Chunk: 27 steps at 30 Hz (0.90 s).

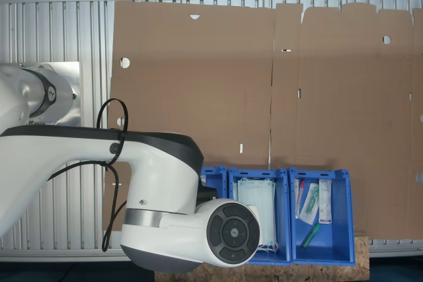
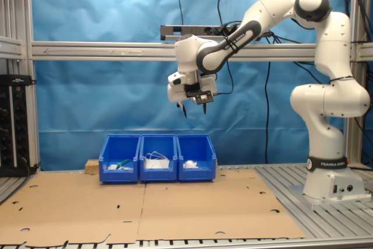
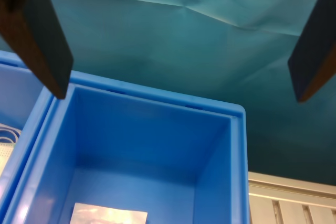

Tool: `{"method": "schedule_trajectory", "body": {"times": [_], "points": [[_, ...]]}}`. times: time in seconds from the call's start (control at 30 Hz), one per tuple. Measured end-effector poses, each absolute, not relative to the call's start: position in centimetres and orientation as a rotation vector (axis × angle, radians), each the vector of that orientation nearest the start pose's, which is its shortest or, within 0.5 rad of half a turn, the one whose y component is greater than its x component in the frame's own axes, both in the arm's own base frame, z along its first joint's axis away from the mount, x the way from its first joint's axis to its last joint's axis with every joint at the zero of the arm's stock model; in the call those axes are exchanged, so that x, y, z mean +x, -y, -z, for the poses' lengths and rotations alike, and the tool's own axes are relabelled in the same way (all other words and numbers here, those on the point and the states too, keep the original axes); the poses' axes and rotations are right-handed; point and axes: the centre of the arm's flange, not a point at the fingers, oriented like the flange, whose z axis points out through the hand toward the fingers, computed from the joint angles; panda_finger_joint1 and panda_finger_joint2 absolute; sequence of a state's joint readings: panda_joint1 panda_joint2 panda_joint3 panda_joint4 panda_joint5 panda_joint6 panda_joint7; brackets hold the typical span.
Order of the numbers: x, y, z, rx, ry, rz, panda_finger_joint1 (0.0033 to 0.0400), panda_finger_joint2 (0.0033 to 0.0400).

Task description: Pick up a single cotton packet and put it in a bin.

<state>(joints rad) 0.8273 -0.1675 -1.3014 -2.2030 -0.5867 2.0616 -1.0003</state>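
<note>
A cotton packet (image 3: 107, 214), white in crinkled clear wrap, lies on the floor of a blue bin (image 3: 220, 145) in the wrist view. In the second exterior view white packets (image 2: 191, 165) show in the bin (image 2: 196, 157) at the second exterior view's right end of the row. My gripper (image 2: 194, 112) hangs well above that bin, open, with nothing between its dark fingers (image 3: 44, 40). In the wrist view the gripper (image 3: 181, 97) frames the bin's far wall. In the first exterior view my arm (image 1: 165, 196) covers most of this bin (image 1: 213, 175).
Three blue bins stand in a row at the back edge of a cardboard sheet (image 2: 175, 208). The middle bin (image 1: 258, 252) holds pale-green face masks (image 1: 256, 209). The third bin (image 1: 344, 222) holds small packaged items. A blue curtain (image 2: 116, 97) hangs behind.
</note>
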Motion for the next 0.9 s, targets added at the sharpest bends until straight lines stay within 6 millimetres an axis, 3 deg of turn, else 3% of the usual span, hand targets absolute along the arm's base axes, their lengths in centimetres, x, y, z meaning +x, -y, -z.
{"method": "schedule_trajectory", "body": {"times": [0.23, 0.27, 0.9], "points": [[44.17, 26.92, -39.51, -3.028, 1.351, -0.470, 0.0379, 0.0379], [44.17, 26.92, -39.51, -3.028, 1.351, -0.470, 0.0398, 0.0398], [44.17, 26.92, -39.51, -3.028, 1.351, -0.470, 0.0400, 0.0400]]}}
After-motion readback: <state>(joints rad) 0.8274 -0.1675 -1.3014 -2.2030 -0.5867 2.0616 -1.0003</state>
